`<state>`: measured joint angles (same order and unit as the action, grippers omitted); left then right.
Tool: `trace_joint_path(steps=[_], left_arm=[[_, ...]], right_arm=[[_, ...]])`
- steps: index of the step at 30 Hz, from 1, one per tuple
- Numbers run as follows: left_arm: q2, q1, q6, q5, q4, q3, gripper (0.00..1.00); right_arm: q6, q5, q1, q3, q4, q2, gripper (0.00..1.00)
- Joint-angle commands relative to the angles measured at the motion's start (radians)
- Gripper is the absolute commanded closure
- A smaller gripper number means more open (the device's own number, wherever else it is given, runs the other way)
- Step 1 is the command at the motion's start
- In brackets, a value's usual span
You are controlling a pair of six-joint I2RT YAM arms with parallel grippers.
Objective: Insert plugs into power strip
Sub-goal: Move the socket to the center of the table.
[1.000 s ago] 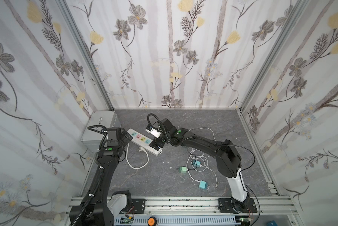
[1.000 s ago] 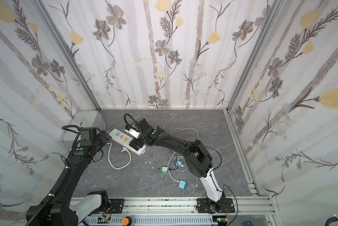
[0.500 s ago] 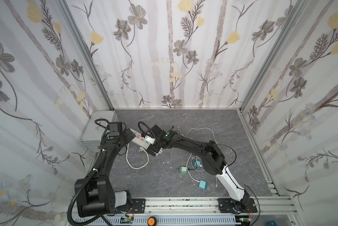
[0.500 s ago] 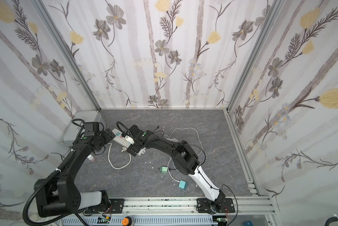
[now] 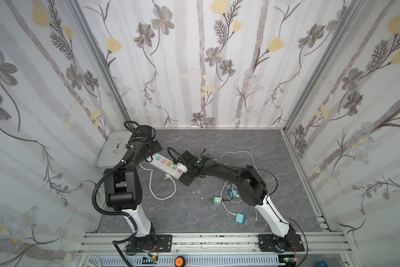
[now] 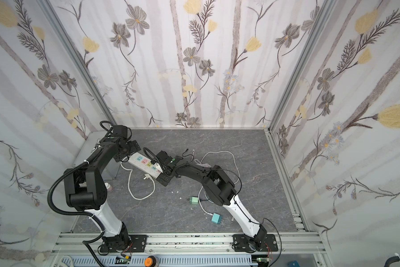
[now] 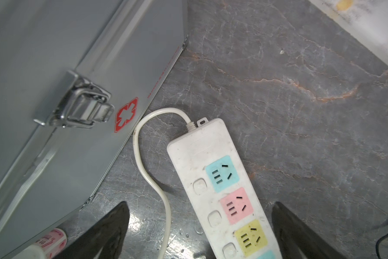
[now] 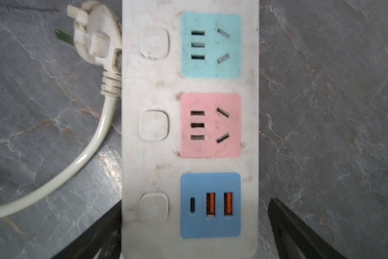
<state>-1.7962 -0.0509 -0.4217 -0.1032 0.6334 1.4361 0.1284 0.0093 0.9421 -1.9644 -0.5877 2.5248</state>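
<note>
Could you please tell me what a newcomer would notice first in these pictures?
The white power strip with pastel sockets stands out, lying slantwise left of centre, the open left tool over its cord end and the open right tool astride its USB end. Teal and mint plugs lie loose among thin cables by the right arm; a grey metal box with a red cross sits at the far left.

A robotics lab test cell, floral-wallpaper panels [image 5: 206, 69] for walls set in aluminium corner posts [image 5: 103, 67], a grey marble-look tabletop [image 5: 252, 143], left arm [image 5: 125, 182] and right arm [image 5: 250, 185] bolted to an aluminium rail [image 5: 217, 239], slotted cable duct [image 5: 229, 262] and orange button [image 5: 178, 262] along the front edge.
</note>
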Motion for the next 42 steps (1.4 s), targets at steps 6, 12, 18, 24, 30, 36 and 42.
trace_joint_path(steps=[6,12,18,24,30,36,42], left_arm=[[0.003,-0.041,-0.009,0.02,-0.01,-0.026,0.0],[0.0,-0.045,0.0,0.026,-0.006,-0.033,0.0],[-0.002,-0.046,0.004,0.036,-0.006,-0.037,0.0],[-0.007,-0.044,0.009,0.036,-0.008,-0.058,0.0],[-0.017,-0.026,0.022,0.012,0.003,-0.057,0.0],[-0.043,0.012,0.043,-0.02,0.037,-0.015,0.0],[-0.074,0.048,0.051,-0.012,0.041,0.008,0.0]], right_arm=[[0.059,-0.04,0.011,-0.022,-0.023,-0.005,0.07],[0.053,-0.048,0.018,-0.092,-0.078,0.029,0.13],[0.028,-0.008,0.021,-0.092,-0.104,0.029,0.13],[0.015,-0.002,0.032,-0.09,-0.145,0.026,0.15],[-0.01,0.012,0.032,-0.077,-0.142,0.02,0.22],[0.002,0.011,0.021,0.007,-0.126,-0.025,0.25],[0.035,0.029,-0.026,0.209,-0.08,-0.152,0.26]])
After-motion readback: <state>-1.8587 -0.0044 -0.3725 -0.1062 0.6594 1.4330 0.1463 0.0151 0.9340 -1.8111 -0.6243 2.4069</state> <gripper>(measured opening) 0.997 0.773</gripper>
